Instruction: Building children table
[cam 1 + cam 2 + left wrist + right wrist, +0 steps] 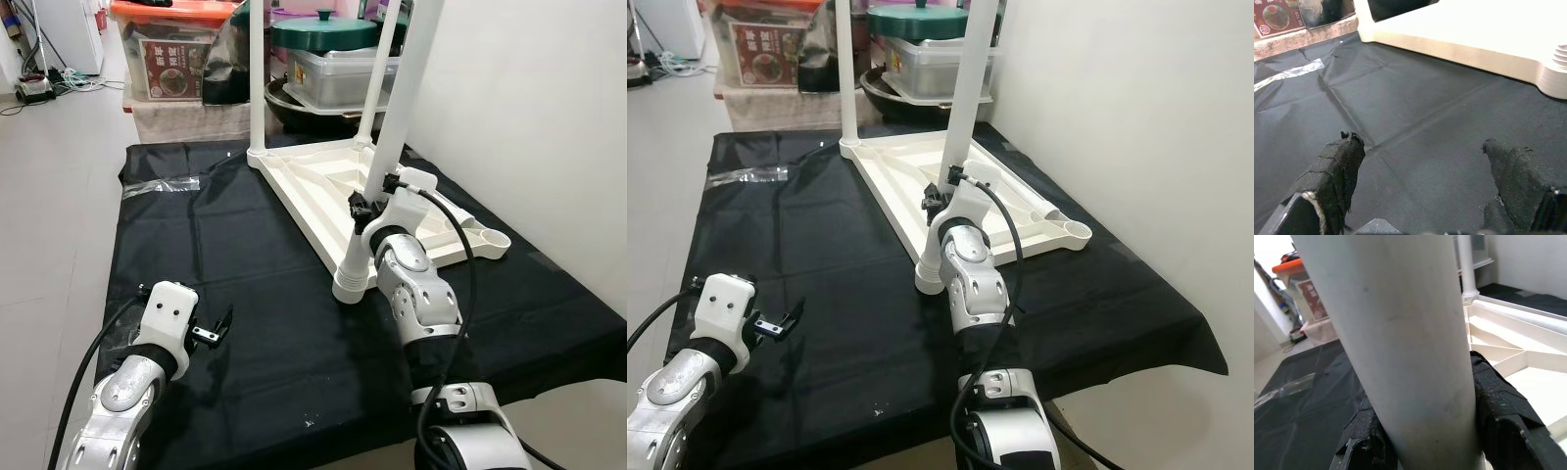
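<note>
Left to right, as I read it from my station. At far left, my left gripper (pixel 217 328) hangs low over the black cloth (pixel 245 294), its two fingers spread apart and holding nothing; the left wrist view shows bare cloth between the padded fingertips (pixel 1334 166). That arm is bent at the elbow, forearm reaching forward, well apart from the work. A strip of clear plastic (pixel 157 186) lies on the cloth farther back.

Centre: the white tabletop (pixel 323 186) lies upside down on the cloth, ribs facing up. A rear leg (pixel 258 78) stands upright in its far-left corner socket. A near leg (pixel 387 147) rises tilted from the closest corner socket (pixel 353 286); I judge it is inserted but perhaps not yet seated or tightened.

Right of centre: my right gripper (pixel 377 201) is clamped around that near leg, one padded finger (pixel 1498 406) on each side of the shaft in the right wrist view. The right arm runs up from the bottom edge, wrist cocked toward the leg.

Far right: an open corner socket (pixel 493 238) holds no leg. By my estimate the build is at least half done; that corner is still to be filled. Storage boxes (pixel 171 59) stand behind.
</note>
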You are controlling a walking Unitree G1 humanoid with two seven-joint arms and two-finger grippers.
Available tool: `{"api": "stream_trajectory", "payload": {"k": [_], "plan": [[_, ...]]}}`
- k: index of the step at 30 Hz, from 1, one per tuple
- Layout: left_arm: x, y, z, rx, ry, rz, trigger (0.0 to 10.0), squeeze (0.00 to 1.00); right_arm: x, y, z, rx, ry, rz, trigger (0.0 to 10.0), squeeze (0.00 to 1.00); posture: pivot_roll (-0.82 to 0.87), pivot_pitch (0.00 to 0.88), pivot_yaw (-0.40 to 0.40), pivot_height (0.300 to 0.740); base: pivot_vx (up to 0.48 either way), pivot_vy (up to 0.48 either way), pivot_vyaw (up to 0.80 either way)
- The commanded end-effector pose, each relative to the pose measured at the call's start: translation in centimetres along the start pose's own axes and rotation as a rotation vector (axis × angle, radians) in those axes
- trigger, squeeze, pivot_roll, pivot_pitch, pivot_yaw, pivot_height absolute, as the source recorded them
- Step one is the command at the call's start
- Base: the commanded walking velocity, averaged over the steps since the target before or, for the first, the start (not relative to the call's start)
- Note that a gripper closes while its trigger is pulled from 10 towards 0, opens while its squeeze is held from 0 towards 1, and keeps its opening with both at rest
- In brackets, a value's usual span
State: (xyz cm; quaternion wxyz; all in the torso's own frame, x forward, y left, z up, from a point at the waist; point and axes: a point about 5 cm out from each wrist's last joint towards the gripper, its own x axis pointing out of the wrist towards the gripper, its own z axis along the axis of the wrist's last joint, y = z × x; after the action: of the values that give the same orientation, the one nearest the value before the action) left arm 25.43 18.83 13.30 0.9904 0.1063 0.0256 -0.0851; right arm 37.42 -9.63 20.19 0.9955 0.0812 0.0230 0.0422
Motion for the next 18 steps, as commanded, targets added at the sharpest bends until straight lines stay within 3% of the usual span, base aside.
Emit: {"api": "stream_trajectory", "payload": {"k": [1, 2, 3, 6, 8, 9, 10, 11, 14, 15, 16, 17, 18], "plan": [[0.0, -0.4, -0.4, -0.003, 0.017, -0.008, 10.0, 0.00, 0.0, 0.4, -2.1, 0.088, 0.104, 0.076, 10.0, 0.00, 0.04, 0.000, -0.085, 0.740, 0.000, 0.000, 0.00], [0.0, -0.4, -0.4, -0.003, 0.017, -0.008, 10.0, 0.00, 0.0, 0.4, -2.1, 0.088, 0.104, 0.076, 10.0, 0.00, 0.04, 0.000, -0.085, 0.740, 0.000, 0.000, 0.00], [0.0, -0.5, -0.4, -0.006, 0.018, -0.012, 10.0, 0.00, 0.1, 0.3, -1.6, 0.086, 0.085, 0.106, 10.0, 1.00, 0.03, 0.000, -0.083, 0.740, 0.000, 0.000, 0.00], [0.0, -0.5, -0.5, -0.007, 0.021, -0.016, 10.0, 0.00, -0.2, 0.1, 0.6, 0.082, 0.025, 0.166, 10.0, 1.00, 0.02, 0.000, -0.077, 0.740, 0.000, 0.000, 0.00], [0.0, -0.5, -0.5, -0.007, 0.021, -0.016, 10.0, 0.00, -0.2, 0.1, 0.6, 0.082, 0.025, 0.166, 10.0, 1.00, 0.02, 0.000, -0.077, 0.740, 0.000, 0.000, 0.00], [0.1, -0.5, -0.5, -0.006, 0.021, -0.018, 10.0, 0.00, -0.4, 0.3, 2.0, 0.056, -0.030, 0.272, 10.0, 0.00, 0.02, 0.000, -0.076, 0.740, 0.000, 0.000, 0.00], [0.1, -0.5, -0.5, -0.006, 0.021, -0.018, 10.0, 0.00, -0.4, 0.3, 2.0, 0.056, -0.030, 0.272, 10.0, 0.00, 0.02, 0.000, -0.076, 0.740, 0.000, 0.000, 0.00], [0.1, -0.4, -0.5, -0.004, 0.022, -0.019, 10.0, 0.00, -0.9, 0.6, 3.1, 0.032, -0.069, 0.423, 10.0, 0.00, 0.02, 0.000, -0.072, 0.740, 0.000, 0.000, 0.00], [0.1, -0.4, -0.5, -0.004, 0.022, -0.019, 10.0, 0.00, -0.9, 0.6, 3.1, 0.032, -0.069, 0.423, 10.0, 0.00, 0.02, 0.000, -0.072, 0.740, 0.000, 0.000, 0.00], [0.1, -0.5, -0.5, -0.002, 0.022, -0.023, 10.0, 0.00, -1.0, 0.2, 3.6, -0.038, -0.083, 0.557, 10.0, 0.00, 0.02, 0.000, -0.075, 0.740, 0.000, 0.000, 0.00], [0.1, -0.5, -0.5, -0.002, 0.022, -0.023, 10.0, 0.00, -1.0, 0.2, 3.6, -0.038, -0.083, 0.557, 10.0, 0.00, 0.02, 0.000, -0.075, 0.740, 0.000, 0.000, 0.00], [0.1, -0.5, -0.5, -0.001, 0.021, -0.025, 10.0, 0.00, -0.8, -0.3, 3.3, -0.145, -0.063, 0.695, 10.0, 0.00, 0.03, 0.000, -0.076, 0.740, 0.000, 0.000, 0.00], [0.1, -0.5, -0.5, -0.001, 0.021, -0.025, 10.0, 0.00, -0.8, -0.3, 3.3, -0.145, -0.063, 0.695, 10.0, 0.00, 0.03, 0.000, -0.076, 0.740, 0.000, 0.000, 0.00]]}}
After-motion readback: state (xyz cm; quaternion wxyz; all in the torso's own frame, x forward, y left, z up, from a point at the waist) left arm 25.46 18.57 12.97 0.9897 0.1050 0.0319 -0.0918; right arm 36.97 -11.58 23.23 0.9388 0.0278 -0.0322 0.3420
